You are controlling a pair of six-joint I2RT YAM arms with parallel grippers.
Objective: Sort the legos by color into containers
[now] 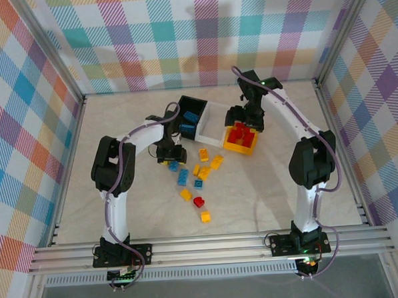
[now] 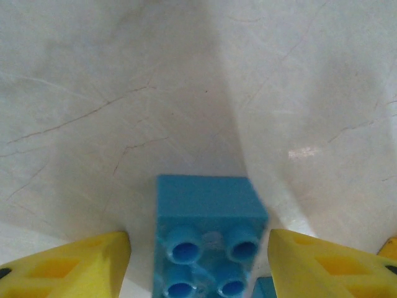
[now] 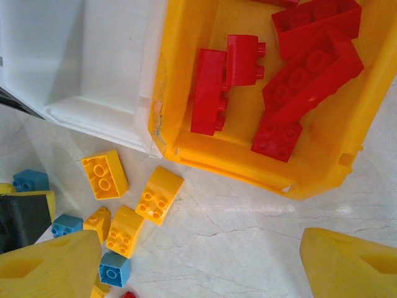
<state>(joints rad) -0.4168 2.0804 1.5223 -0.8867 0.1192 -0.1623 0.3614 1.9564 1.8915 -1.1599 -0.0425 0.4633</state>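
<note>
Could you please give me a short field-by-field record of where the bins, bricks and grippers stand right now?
Black plastic bin: holds blue studded bricks
White plastic bin: no bricks visible
Yellow-orange plastic bin: holds red studded bricks
Table: loose yellow bricks, loose blue bricks, one loose red brick
Left gripper: open, straddling a blue brick on the table
Right gripper: open, empty, above the yellow-orange bin

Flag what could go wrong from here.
1. The left gripper straddles a blue brick off-centre, and a second blue piece sits right beside it; closing may skew the brick or pinch both.
2. Yellow bricks lie close to the wall of the yellow bin; the open right gripper, coming down for one, might clip that wall.
</note>
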